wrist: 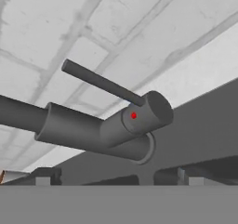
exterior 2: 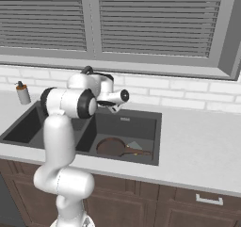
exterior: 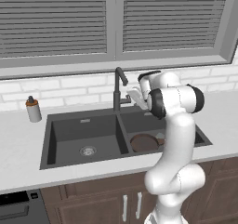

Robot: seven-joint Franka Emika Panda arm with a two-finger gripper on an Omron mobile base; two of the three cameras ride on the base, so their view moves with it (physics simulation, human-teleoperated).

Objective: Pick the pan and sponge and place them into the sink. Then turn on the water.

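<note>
Spreading wide, the claw (wrist: pixel 118 180) faces the faucet lever (wrist: pixel 103 83); the pan (exterior 2: pixel 113 147) lies in the sink (exterior 2: pixel 141 120).

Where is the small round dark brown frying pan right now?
The small round dark brown frying pan lies in the right basin of the dark grey double sink, handle pointing right, below the gooseneck faucet.

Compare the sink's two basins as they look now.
The left basin holds nothing but its round metal drain; the right basin holds the pan and, beside its handle, the sponge. The open gripper hovers at the faucet, nearer the right basin. Both are dark grey and rectangular.
</note>
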